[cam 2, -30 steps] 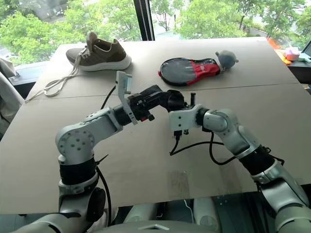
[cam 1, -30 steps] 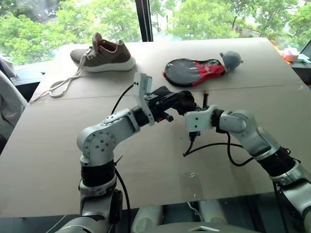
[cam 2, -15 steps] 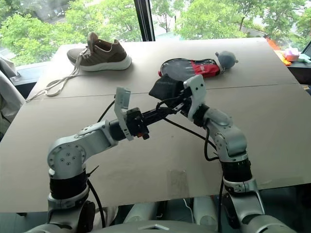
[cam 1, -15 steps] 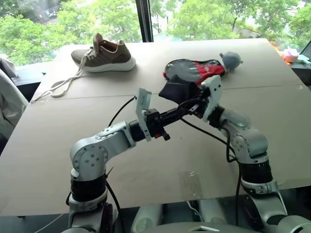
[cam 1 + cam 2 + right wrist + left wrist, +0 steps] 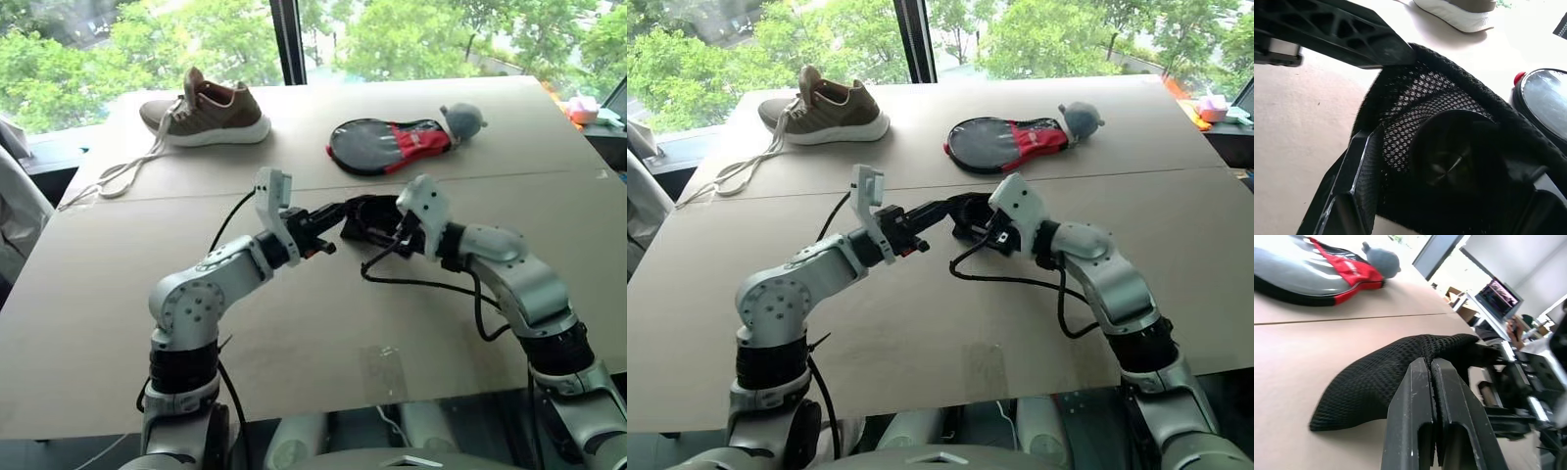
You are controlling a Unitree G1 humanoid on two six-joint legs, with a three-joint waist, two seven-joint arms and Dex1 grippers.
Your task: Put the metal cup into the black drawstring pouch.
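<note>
The left gripper [image 5: 1432, 382] has its two black fingers pressed together on the rim of the black drawstring pouch [image 5: 1396, 374], pinching a fold of mesh fabric and holding the mouth up near the centre of the cardboard-covered table [image 5: 88, 294]. The right gripper [image 5: 1440, 205] reaches into that mouth with its jaws spread apart, nothing clamped between them. In the right wrist view the metal cup [image 5: 1454, 156] sits inside the pouch, a dark round shape with its opening turned toward the camera, wrapped by the net lining; only a dull glint marks it as steel in the shade of the bag. The pouch itself is soft, open-weave and black, sagging to a point above the table at the end away from its mouth. The main risk, as I judge it, is on the way out: a spread finger could snag the mesh or the cord and drag the bag, tipping the cup back through the mouth. If the left pinch slips, the rim would collapse over the right fingers. The cup also looks close to the opening rather than deep in, so a tilt of the pouch could roll it out. Toward twelve o'clock lies the black-and-red paddle case [image 5: 392, 145]; a brown sneaker [image 5: 208, 108] rests at about eleven.
</note>
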